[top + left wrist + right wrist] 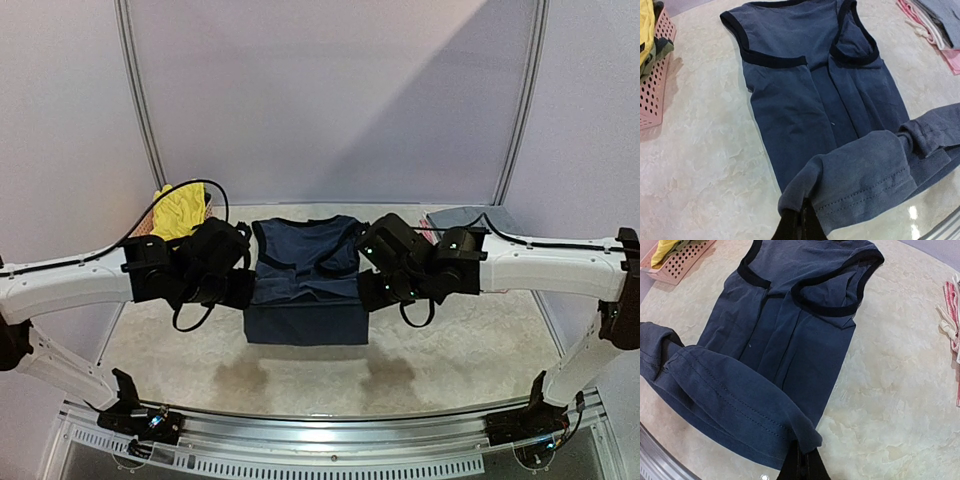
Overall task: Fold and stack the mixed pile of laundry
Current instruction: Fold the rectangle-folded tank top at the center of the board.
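Observation:
A navy blue top point(305, 280) lies spread in the middle of the table, its neckline at the far side and its sleeveless sides folded inward. Its near hem is lifted off the table. My left gripper point(801, 220) is shut on the hem's left corner, and my right gripper point(805, 460) is shut on the right corner. The hem point(875, 170) hangs between them as a raised band. A yellow garment point(180, 210) lies in the pink basket point(655, 85) at the far left. Folded grey, white and pink pieces point(940, 25) are stacked at the far right.
The pink lattice basket point(677, 267) stands at the far left corner. The folded stack point(465, 218) sits at the far right, partly behind my right arm. A metal rail point(320, 425) runs along the near edge. Curved poles rise behind the table.

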Robot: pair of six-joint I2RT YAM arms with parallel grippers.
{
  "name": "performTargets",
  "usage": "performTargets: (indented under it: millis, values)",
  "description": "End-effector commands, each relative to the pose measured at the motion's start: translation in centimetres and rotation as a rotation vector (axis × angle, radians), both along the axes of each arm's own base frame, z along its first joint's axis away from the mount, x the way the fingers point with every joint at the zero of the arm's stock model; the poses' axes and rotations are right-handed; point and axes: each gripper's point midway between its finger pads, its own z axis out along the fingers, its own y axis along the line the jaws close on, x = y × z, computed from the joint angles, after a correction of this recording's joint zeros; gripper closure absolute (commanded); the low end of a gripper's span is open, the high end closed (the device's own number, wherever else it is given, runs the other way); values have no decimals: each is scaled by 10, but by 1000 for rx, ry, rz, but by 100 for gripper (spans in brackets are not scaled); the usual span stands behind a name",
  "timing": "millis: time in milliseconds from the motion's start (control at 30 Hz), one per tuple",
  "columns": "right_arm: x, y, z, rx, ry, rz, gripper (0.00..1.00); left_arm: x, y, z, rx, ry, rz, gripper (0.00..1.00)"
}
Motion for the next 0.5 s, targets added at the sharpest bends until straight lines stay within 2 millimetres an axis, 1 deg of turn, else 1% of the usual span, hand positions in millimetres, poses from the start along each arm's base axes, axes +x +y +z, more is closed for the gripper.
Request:
performTargets:
  millis: [0, 33, 100, 200, 233, 267, 433, 467]
  values:
    - [28, 2, -4, -28, -1, 11, 100, 28, -8, -7, 7, 20, -34, 100]
    - [34, 2, -3, -28, -4, 5, 100, 34, -9, -10, 9, 26, -30, 100]
    - [45, 4, -12, -36, 10, 6, 100, 45, -10, -15, 9, 32, -27, 100]
    - [60, 7, -18, -23, 20, 14, 100, 62, -9, -25, 17, 40, -13, 100]
    - [65, 9, -24, -27, 30, 16, 100, 67, -8, -30, 22, 48, -11, 100]
    - [70, 11, -25, -23, 30, 18, 100, 72, -7, -33, 20, 55, -6, 100]
    - [94, 14, -44, -39, 51, 15, 100, 99, -6, -48, 8, 71, 7, 100]
    - [99, 14, -51, -43, 59, 16, 100, 104, -5, -51, 11, 71, 11, 100]
